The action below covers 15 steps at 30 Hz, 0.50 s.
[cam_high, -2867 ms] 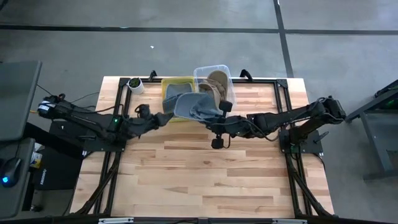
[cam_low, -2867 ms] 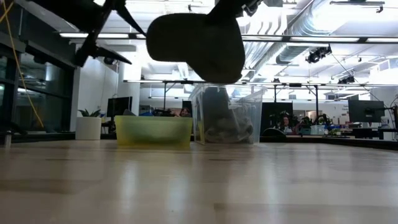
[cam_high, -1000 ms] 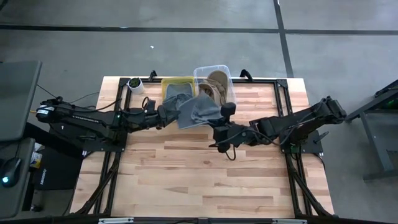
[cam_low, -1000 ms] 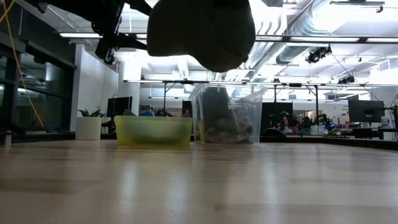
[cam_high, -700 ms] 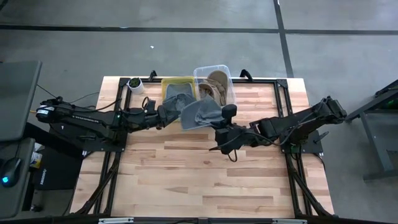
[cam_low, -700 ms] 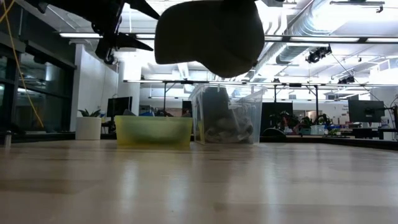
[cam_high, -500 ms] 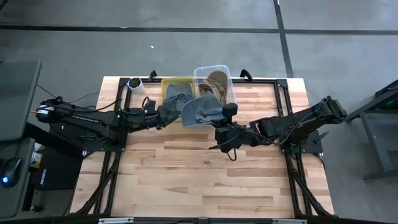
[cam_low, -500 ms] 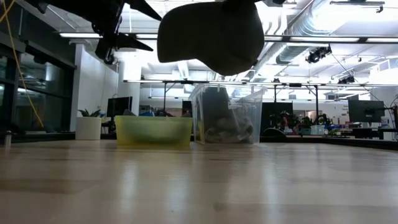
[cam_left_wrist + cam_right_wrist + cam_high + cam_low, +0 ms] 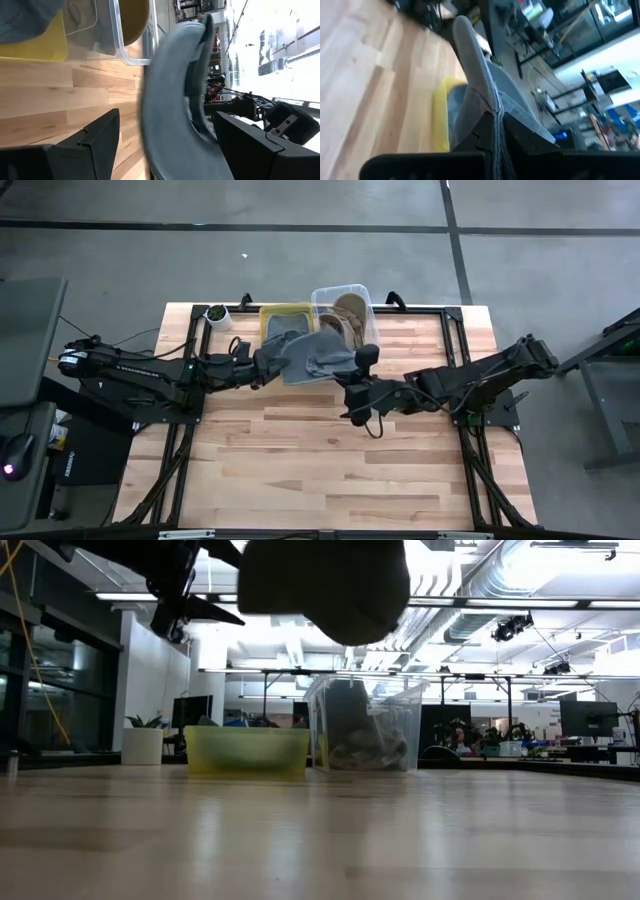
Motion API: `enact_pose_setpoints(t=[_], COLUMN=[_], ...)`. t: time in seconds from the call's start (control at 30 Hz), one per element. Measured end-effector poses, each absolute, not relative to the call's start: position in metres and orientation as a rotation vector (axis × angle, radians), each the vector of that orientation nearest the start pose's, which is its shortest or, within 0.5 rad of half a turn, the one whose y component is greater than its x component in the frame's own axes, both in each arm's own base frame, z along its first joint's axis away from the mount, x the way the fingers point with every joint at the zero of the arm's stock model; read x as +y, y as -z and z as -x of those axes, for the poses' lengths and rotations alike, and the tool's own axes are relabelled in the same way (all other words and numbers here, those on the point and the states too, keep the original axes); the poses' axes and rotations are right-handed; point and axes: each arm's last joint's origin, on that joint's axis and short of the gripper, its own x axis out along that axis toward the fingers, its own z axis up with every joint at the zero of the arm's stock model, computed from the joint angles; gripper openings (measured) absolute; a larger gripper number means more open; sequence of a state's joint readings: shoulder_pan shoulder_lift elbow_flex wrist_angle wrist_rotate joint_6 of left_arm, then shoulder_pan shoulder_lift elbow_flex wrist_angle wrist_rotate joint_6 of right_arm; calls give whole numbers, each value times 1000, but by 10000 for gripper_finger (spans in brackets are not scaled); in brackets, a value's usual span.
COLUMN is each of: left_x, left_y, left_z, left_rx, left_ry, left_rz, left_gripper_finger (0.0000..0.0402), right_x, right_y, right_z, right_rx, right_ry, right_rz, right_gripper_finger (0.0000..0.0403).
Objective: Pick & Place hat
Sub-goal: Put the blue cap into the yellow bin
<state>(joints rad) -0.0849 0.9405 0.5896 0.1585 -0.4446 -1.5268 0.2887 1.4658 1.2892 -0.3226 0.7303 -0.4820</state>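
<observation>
Hat [image 9: 318,356]: suspended clear above the table [image 9: 330,460], clamped by right gripper [image 9: 352,376]; left gripper [image 9: 272,364], jaws spread, at its 9 o'clock edge.

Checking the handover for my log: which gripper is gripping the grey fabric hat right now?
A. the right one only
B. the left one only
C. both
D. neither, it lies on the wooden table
A: the right gripper is shut on the grey fabric hat, held up in the air, while the left gripper stands open with its fingers apart beside the hat.
</observation>
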Motion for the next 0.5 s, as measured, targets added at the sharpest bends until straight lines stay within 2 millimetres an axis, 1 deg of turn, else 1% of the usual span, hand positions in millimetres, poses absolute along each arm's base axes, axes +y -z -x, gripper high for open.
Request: enact_pose_setpoints(t=[0.1,0.2,0.27,0.5], left_x=[-5,-6,-6,-8], left_y=[-271,-269,-271,-268], left_z=[-209,-214,-216,-223], left_rx=[-134,-131,-147,-130], left_ry=[-419,-404,-372,-347], left_rz=[1462,1466,1477,1479], left_gripper_finger=[282,282,282,281], right_x=[73,71,70,70], right_y=[-339,-335,-332,-330], right_z=[-321,-330,-333,-336], right_rx=[502,485,485,483], right_ry=[296,267,269,262], right_rz=[705,688,685,680], right_gripper_finger=[9,9,9,9])
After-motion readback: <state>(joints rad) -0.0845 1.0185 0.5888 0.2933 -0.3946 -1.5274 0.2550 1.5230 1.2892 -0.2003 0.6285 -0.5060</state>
